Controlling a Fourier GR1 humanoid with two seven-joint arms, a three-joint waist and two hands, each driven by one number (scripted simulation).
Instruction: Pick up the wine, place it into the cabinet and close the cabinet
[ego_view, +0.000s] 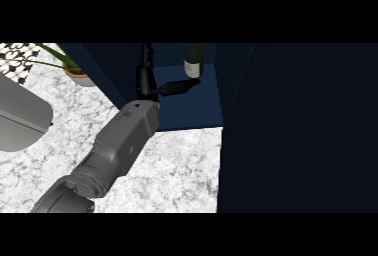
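The wine bottle (193, 61) is dark with a pale label and stands upright inside the dark blue cabinet (190, 114), near its back. My left hand (148, 85) reaches into the cabinet from the lower left, just left of the bottle. Its fingers point straight ahead and its thumb (177, 88) stretches right towards the bottle's foot. The hand is open, and I cannot tell whether the thumb touches the bottle. The cabinet's door (295, 130) stands open and fills the right side of the view. My right hand does not show.
A potted plant (77, 74) stands on the marble counter (170, 170) just left of the cabinet. A large grey rounded object (18, 120) lies at the left edge. A checked black-and-white wall patch (16, 54) is at the top left.
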